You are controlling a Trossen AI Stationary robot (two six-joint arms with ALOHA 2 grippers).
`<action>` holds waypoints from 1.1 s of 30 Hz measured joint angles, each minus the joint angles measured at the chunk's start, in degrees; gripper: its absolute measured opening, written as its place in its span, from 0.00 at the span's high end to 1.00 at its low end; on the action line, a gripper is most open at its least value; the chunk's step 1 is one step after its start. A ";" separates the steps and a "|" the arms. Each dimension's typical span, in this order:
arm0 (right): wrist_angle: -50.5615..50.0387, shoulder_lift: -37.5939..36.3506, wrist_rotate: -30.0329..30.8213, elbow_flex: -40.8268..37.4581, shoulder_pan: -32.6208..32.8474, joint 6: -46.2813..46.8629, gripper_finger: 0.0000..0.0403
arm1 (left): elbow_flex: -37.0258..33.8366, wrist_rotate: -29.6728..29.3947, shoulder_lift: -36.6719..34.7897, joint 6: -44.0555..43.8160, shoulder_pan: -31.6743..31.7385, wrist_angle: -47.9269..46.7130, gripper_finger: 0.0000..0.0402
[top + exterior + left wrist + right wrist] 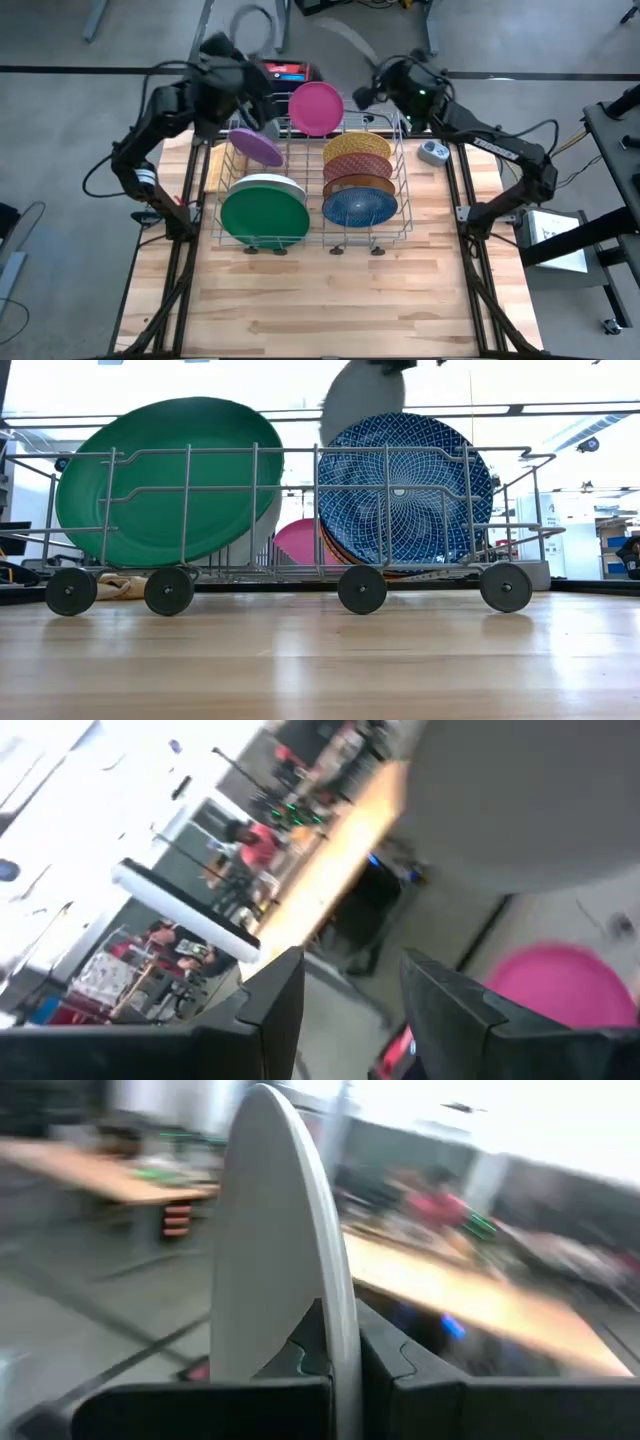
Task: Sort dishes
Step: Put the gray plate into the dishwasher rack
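A silver wire rack (310, 238) holds a green plate (264, 214) with white plates behind it on the left. On the right stand yellow (357, 148), maroon, brown and blue patterned (360, 207) plates. A purple plate (258, 147) leans at the rack's far left, and a pink plate (316, 107) tilts at its far end. My right gripper (368, 95) is shut on a grey plate (362, 400) high above the rack's far end. My left gripper (262, 108) hangs open over the far left, its fingers (285, 990) holding nothing. My right gripper pinches the grey plate's rim (335, 1295) between its two fingers, one finger on each face. The plate stands on edge, upright. In the low view it hangs below the gripper, clear of the rack and of the other plates.
A small grey device (433, 152) lies on the table right of the rack's far corner. A pale flat thing (218, 165) lies left of the rack. The table's near half (330, 300) is bare wood. People and benches show in the room beyond.
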 joint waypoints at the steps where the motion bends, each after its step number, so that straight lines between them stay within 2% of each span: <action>1: -1.56 -0.83 5.39 0.00 1.00 2.31 1.00 | 0.00 0.15 -0.10 0.47 0.60 2.57 0.62; 6: -18.28 -2.30 32.53 0.03 8.73 13.07 1.00 | 0.00 0.21 -0.68 0.87 3.08 10.60 0.62; 8: -25.65 -2.48 35.91 -0.02 11.71 20.12 1.00 | 0.00 0.21 -0.79 0.85 3.77 10.24 0.62; 12: -38.70 -2.54 36.69 0.00 14.91 35.43 1.00 | -0.02 0.28 -0.41 0.63 4.43 6.69 0.62; 19: -53.97 -2.40 37.28 -1.43 15.11 51.83 1.00 | -0.19 0.39 -0.22 -0.84 4.48 2.77 0.62; 26: -61.17 -1.44 34.88 -4.42 14.99 61.65 1.00 | -0.40 0.88 -0.22 -1.27 4.46 2.79 0.62; 33: -61.36 -1.29 30.29 -11.40 14.83 67.91 1.00 | -0.44 5.00 -0.20 -3.21 4.46 0.92 0.62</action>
